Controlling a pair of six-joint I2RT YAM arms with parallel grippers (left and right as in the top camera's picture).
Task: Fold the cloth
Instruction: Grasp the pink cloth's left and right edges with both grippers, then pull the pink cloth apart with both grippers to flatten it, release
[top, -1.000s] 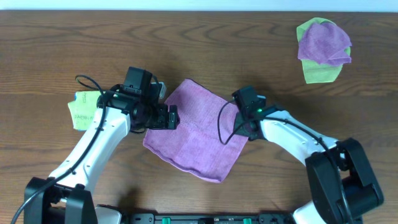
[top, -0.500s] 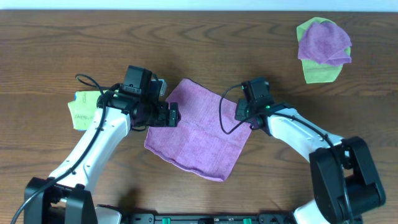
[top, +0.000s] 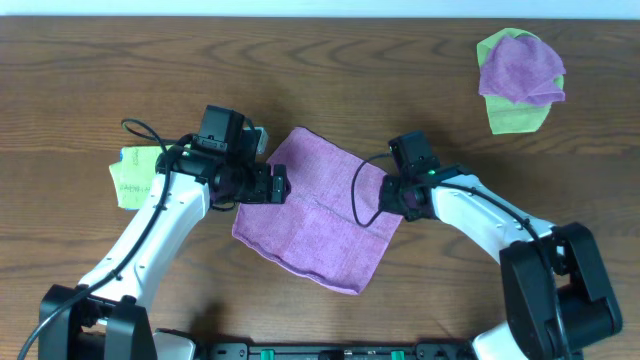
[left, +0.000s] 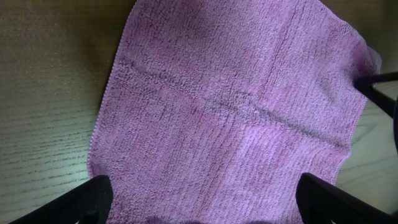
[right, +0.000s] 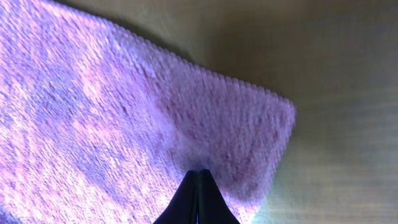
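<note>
A purple cloth (top: 315, 215) lies flat as a tilted square in the middle of the wooden table. My left gripper (top: 270, 185) is over its left edge, open wide, with the cloth (left: 236, 106) spread under and between the fingers (left: 199, 208). My right gripper (top: 397, 196) is at the cloth's right corner. In the right wrist view its fingers (right: 200, 172) are pressed together, pinching the cloth (right: 124, 124) just inside that corner, and the fabric puckers at the tips.
A pile of a purple cloth on a green cloth (top: 520, 75) lies at the far right back. A yellow-green item (top: 132, 178) lies by the left arm. Bare wood (top: 330, 70) surrounds the cloth.
My right gripper has turned a little but stayed in place, still holding the cloth's right corner. The left arm has barely moved.
</note>
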